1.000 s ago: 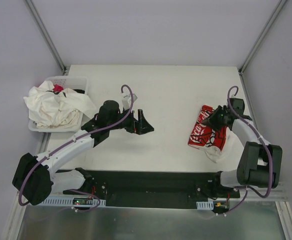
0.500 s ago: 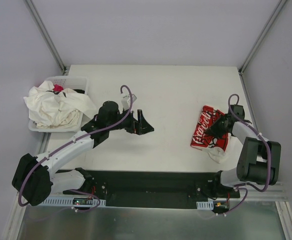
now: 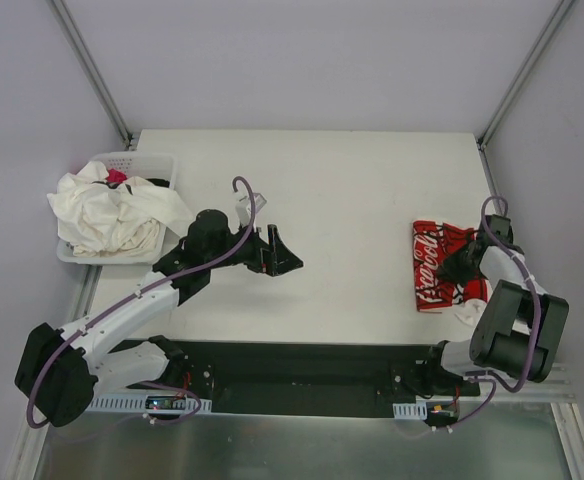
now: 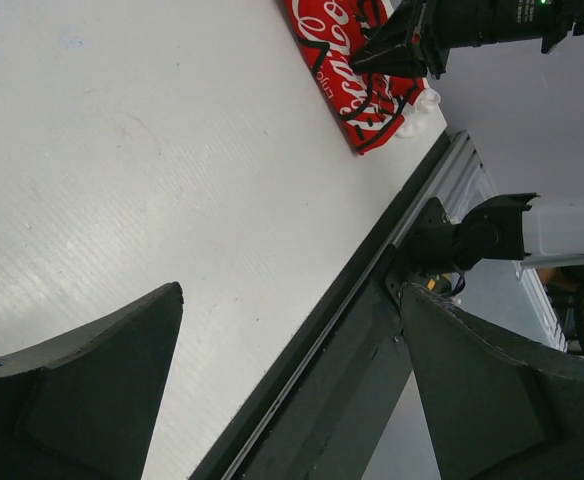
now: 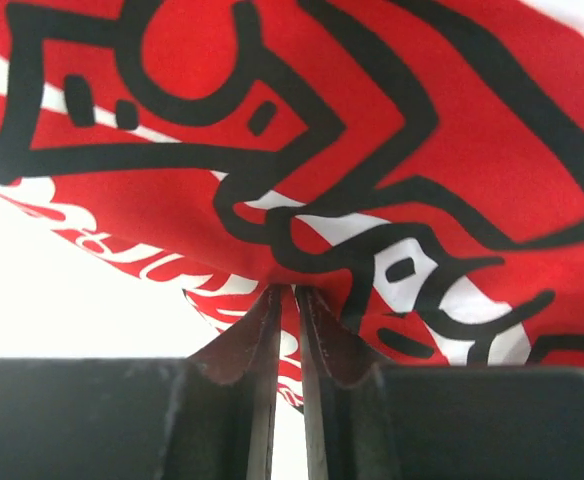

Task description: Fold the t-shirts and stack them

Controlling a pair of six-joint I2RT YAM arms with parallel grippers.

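Red-print shirt [image 3: 434, 268] has slid right, now near the worktop [image 3: 352, 200] edge. Right pincer [image 5: 285, 290] nearly pressed together, pinching a fold of it. Left pincer [image 4: 290, 295] spread wide.

White counter [image 3: 352, 180] evenly lit, only soft shadows cast on it. Pale grey walls [image 3: 302, 60] are set behind and beside the counter. Aluminium struts [image 3: 92, 70] are angled up from its far corners. Black rail [image 3: 302, 365] is fixed along its near edge, with a reflective metal panel [image 3: 292, 445] nearer still.
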